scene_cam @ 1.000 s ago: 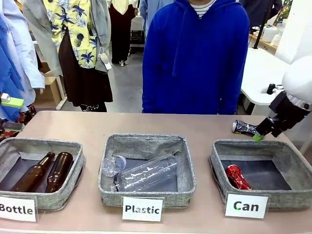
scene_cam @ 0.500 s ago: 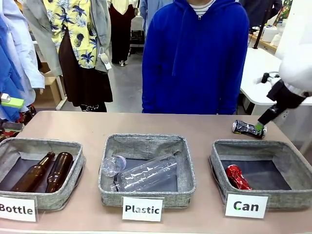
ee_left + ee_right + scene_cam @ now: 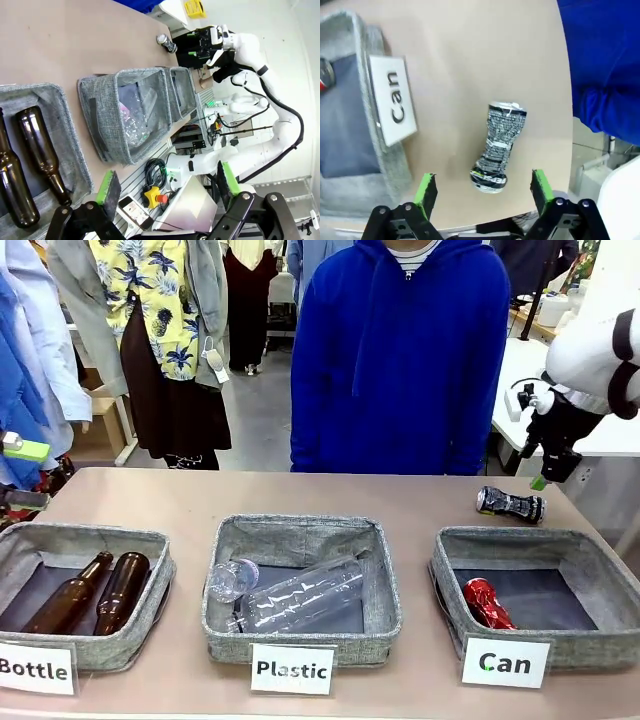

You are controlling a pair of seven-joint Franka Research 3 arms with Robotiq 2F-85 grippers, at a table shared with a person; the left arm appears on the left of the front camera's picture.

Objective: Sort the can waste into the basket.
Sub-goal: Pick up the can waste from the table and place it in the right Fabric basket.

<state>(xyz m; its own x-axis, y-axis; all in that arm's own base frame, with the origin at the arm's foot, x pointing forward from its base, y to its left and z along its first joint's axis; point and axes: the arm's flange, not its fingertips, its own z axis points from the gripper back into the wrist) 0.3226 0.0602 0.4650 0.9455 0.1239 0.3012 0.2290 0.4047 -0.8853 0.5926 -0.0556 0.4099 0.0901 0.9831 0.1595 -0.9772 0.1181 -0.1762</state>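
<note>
Now black crushed can lies on table, far side of Can basket; red can inside. Right gripper above, jaws open, empty. Left gripper open. Can looks light, thin, slippery; grab pinched middle.

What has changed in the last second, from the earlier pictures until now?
The right gripper was near the black can a second ago, above the table. It has since moved over and turned, and its jaws stand open above the can in the right wrist view. The can has not moved and lies on the table behind the Can basket. The red can, the bottles and the left gripper stayed put.
</note>
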